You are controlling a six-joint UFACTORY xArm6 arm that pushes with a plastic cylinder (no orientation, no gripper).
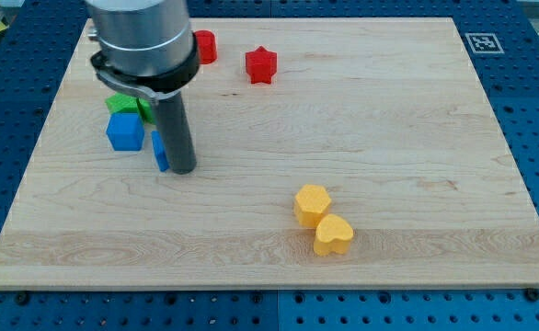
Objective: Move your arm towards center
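The wooden board point(361, 119) is lying flat, carrying everything. My arm's grey housing point(141, 37) is hanging over the board's upper-left part, partly hiding a green block point(122, 104) and a red block point(205, 46). A blue cube point(124, 131) is sitting just left of my tip point(183, 170), which is touching a second blue block point(160, 152); having no fingers, it is grasping nothing. A red star point(261, 64) is lying toward the view's top of the tip; a yellow hexagonal block point(312, 204) and yellow heart point(333, 235) are touching, well to its lower right.

Rod point(176, 129) hides blue block point(160, 152) (mostly).
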